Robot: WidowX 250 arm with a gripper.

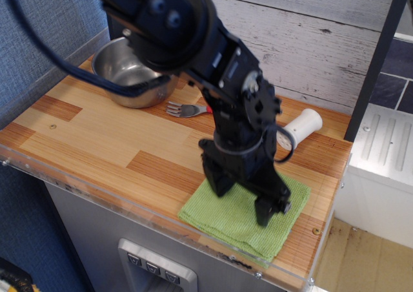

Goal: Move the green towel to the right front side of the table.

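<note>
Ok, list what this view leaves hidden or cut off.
- Steel bowl: right side hidden behind the arm.
- Fork: handle hidden behind the arm.
- Green towel: middle covered by the gripper; contact unclear.
- White cylinder: near end behind the wrist.
- Arm: base cut off by the top edge.

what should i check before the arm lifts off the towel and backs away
1. Towel position: the green towel lies at the right front of the table: ok.
2. Towel edge: its front corner sits very near the clear plastic edge; overhang: cannot tell.
3. Gripper release: the gripper has its fingers spread apart over the towel: ok.
4. Cloth snagged on fingertips: cannot tell, the fingers hide the contact.
5. Retreat path: the white cylinder lies close behind the arm, the fork and steel bowl further back left: ok if the arm goes straight up.
</note>
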